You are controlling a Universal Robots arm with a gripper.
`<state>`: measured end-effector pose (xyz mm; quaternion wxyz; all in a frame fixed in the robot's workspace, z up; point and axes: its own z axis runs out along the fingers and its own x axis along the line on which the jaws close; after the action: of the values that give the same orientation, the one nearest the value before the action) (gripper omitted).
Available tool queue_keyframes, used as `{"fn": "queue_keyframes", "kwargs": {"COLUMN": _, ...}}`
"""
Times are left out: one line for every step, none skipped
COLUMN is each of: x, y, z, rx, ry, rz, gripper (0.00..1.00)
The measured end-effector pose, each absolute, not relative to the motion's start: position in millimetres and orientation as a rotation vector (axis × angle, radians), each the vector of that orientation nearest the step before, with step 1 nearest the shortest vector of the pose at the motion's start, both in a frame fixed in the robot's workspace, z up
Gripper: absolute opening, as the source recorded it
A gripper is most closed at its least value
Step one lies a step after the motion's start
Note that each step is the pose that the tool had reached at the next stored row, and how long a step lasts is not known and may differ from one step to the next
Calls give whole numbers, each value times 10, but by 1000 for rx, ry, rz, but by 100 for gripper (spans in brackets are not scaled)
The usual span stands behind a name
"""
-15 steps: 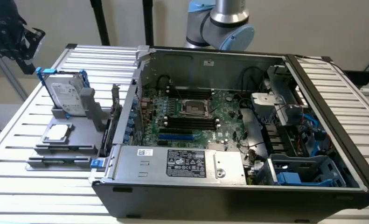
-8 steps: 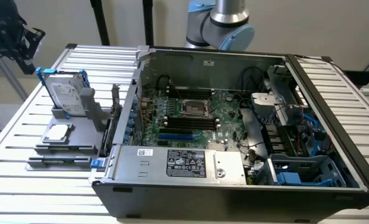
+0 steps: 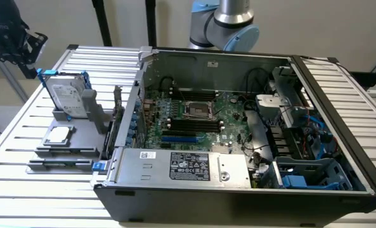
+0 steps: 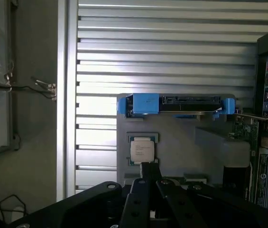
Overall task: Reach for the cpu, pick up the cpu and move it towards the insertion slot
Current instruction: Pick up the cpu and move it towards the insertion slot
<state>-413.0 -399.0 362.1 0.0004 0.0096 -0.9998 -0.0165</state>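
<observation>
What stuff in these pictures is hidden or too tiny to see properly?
Exterior view: the robot arm is cut off by the top edge.
Exterior view: inside the insertion slot, the details are too small.
Wrist view: the print on the cpu is too small to read.
Wrist view: the gripper covers part of the grey holder.

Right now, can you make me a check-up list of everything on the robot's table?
Surface: slatted metal table, carrying an open computer case.
Job's things: cpu lying flat on a grey holder, not picked up; insertion slot on the motherboard inside the case.
Clutter: hard drive with blue bracket, upright on the same holder.
Grippers: gripper hangs above the holder, over the cpu.
Cables: black cables and blue cables inside the case.
Surroundings: pale wall, robot arm.
</observation>
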Motion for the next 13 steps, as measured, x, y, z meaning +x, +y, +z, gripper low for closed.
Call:
{"fn": "queue_keyframes", "kwargs": {"x": -4130, "y": -3993, "z": 3614, "rx": 30, "ry": -3140, "rz": -50, "gripper": 11}}
{"fn": "queue_keyframes", "kwargs": {"x": -4130, "y": -3999, "z": 3607, "rx": 30, "ry": -3140, "rz": -48, "gripper": 11}}
{"fn": "queue_keyframes", "kwargs": {"x": -4131, "y": -4005, "z": 3602, "rx": 30, "ry": -3140, "rz": -46, "gripper": 11}}
{"fn": "queue_keyframes", "kwargs": {"x": -4131, "y": -4012, "z": 3595, "rx": 30, "ry": -3140, "rz": -44, "gripper": 11}}
{"fn": "queue_keyframes", "kwargs": {"x": -4131, "y": -4020, "z": 3588, "rx": 30, "ry": -3140, "rz": -43, "gripper": 11}}
{"fn": "queue_keyframes", "kwargs": {"x": -4132, "y": -4031, "z": 3582, "rx": 30, "ry": -3140, "rz": -42, "gripper": 11}}
{"fn": "queue_keyframes", "kwargs": {"x": -4132, "y": -4044, "z": 3577, "rx": 31, "ry": -3140, "rz": -40, "gripper": 11}}
{"fn": "queue_keyframes", "kwargs": {"x": -4132, "y": -4056, "z": 3571, "rx": 31, "ry": -3140, "rz": -40, "gripper": 11}}
{"fn": "queue_keyframes", "kwargs": {"x": -4132, "y": -4069, "z": 3567, "rx": 32, "ry": -3140, "rz": -39, "gripper": 11}}
{"fn": "queue_keyframes", "kwargs": {"x": -4133, "y": -4082, "z": 3561, "rx": 32, "ry": -3140, "rz": -39, "gripper": 11}}
{"fn": "queue_keyframes", "kwargs": {"x": -4133, "y": -4098, "z": 3556, "rx": 33, "ry": -3140, "rz": -39, "gripper": 11}}
{"fn": "queue_keyframes", "kwargs": {"x": -4134, "y": -4114, "z": 3551, "rx": 33, "ry": -3140, "rz": -38, "gripper": 11}}
{"fn": "queue_keyframes", "kwargs": {"x": -4134, "y": -4129, "z": 3546, "rx": 34, "ry": -3140, "rz": -38, "gripper": 11}}
